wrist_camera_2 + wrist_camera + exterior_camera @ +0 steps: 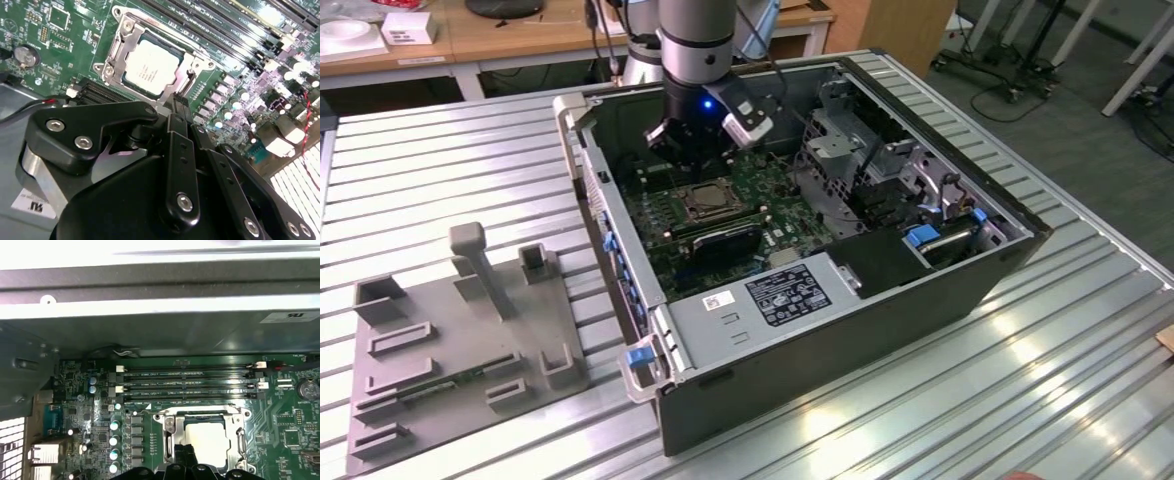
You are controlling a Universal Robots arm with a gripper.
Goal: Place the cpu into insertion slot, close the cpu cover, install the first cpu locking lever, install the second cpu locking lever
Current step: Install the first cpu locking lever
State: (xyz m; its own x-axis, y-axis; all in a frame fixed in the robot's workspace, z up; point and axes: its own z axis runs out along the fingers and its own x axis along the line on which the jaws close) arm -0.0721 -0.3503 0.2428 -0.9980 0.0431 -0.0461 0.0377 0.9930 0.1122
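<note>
Exterior view: finds the gripper (698, 168) hanging low inside the open computer case (854, 340), over the green motherboard (767, 195) and just beside the insertion slot (678, 202). Places the case on its side on a ribbed metal table (1014, 400), with a grey fixture plate (454, 340) well apart toward the exterior view's left. Notes edges on every side of the board: the case rim close to the arm, a metal drive cage (847, 150) toward the exterior view's right, the power supply box (781, 295) along the near edge. Leaves open room mainly straight up through the case's open side.

Second wrist view: shows the black fingers (176, 107) pressed together, nothing visible between them, tips just off one edge of the socket's silver rim. Shows the cpu (150, 67) seated in the slot, pale top facing up, and the cpu cover (192, 60) lying flat around it, framing the chip's edges. Puts the long black memory slots (215, 27) just beyond the socket's far edge and a row of small capacitors (218, 122) near another side.

First wrist view: sets the fingertips at the socket's near edge, touching the chip or just above it, cannot tell which. Beyond the memory slots, meets the case's grey wall (150, 330) standing close along the board's edge.
</note>
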